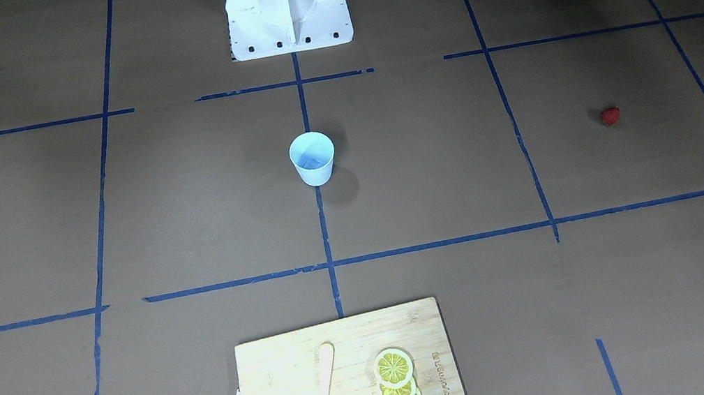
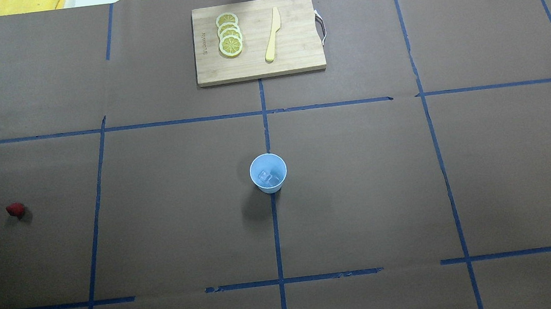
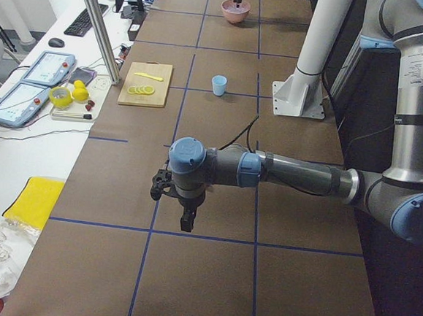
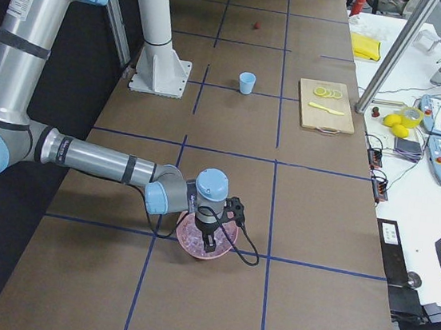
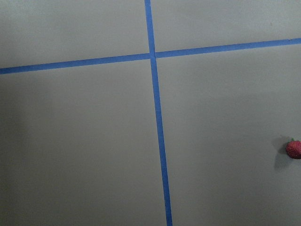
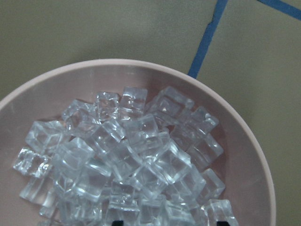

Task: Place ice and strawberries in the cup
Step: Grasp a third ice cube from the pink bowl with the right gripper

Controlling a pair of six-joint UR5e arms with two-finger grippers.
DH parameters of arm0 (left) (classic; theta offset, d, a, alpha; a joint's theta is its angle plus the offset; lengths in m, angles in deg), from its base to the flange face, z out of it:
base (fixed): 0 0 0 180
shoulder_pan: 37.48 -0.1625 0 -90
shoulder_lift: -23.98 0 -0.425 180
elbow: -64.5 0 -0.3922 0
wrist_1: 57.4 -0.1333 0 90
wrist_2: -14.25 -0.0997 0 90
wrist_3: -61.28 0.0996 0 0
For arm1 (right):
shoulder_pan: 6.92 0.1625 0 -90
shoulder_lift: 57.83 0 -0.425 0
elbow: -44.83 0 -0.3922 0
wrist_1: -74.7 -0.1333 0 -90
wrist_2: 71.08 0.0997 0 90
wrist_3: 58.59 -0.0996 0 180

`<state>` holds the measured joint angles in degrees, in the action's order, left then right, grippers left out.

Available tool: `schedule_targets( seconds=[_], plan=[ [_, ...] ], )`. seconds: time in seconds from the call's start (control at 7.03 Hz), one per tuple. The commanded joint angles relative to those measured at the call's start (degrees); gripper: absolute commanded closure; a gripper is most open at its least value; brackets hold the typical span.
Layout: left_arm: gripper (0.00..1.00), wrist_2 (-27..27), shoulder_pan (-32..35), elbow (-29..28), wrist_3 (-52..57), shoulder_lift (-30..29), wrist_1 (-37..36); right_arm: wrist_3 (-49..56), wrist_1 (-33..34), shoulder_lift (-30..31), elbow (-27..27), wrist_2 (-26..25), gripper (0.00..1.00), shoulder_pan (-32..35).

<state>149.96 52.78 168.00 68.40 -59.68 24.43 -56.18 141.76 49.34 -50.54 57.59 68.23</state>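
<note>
1. The right claw [image 4: 209,241] was held pointing down over a pink bowl [image 4: 225,243] near the table's [image 2: 362,191] right end. Its two dark tips were just seen at the lower edge of the right wrist view, set well apart, so the right claw [image 6: 174,222] was released and nothing was gripped.
2. A heap of clear ice [image 6: 131,160] cubes was seen filling the bowl [image 6: 244,141] right below that claw.
3. The left claw [image 3: 186,222] was held pointing down above the table near its left end. It was shown only from the side, so it cannot be told whether it was released or clenched.
4. In the left wrist view a crossing of blue tape lines [image 5: 155,94] was seen, with the strawberry [image 5: 294,149] lying at the right edge.
5. The strawberry [image 2: 15,209] was seen lying alone on the table, well apart from the cup [image 2: 268,172].
6. The cup was seen standing upright on the middle tape line, with a few ice cubes inside it.
7. At the far edge a cutting board [image 2: 295,54] was laid, with overlapping lemon slices [image 2: 229,34] and a pale knife [image 2: 272,34] on it.
</note>
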Motion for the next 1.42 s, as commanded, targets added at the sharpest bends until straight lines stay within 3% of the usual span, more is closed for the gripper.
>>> schedule_targets(
  seconds=[0.0,0.28,0.57,0.71,1.0,1.28],
  plan=[
    [0.00,0.0,0.0,0.0,0.0,0.0,0.0,0.0,0.0,0.0,0.7,0.1,0.30,0.0],
    [0.00,0.0,0.0,0.0,0.0,0.0,0.0,-0.1,0.0,0.0,0.8,0.1,0.36,0.0],
    [0.00,0.0,0.0,0.0,0.0,0.1,0.0,-0.2,0.0,-0.5,0.5,0.2,0.85,0.0],
    [0.00,0.0,0.0,0.0,0.0,0.0,0.0,-0.2,0.0,-0.5,0.1,0.4,0.96,0.0],
    [0.00,0.0,0.0,0.1,0.0,0.0,0.0,0.0,0.0,-0.4,-1.7,1.6,0.97,0.6],
    [0.00,0.0,0.0,0.6,0.0,0.0,-0.1,-0.3,3.5,-0.6,-7.2,4.1,0.98,4.7]
  ],
)
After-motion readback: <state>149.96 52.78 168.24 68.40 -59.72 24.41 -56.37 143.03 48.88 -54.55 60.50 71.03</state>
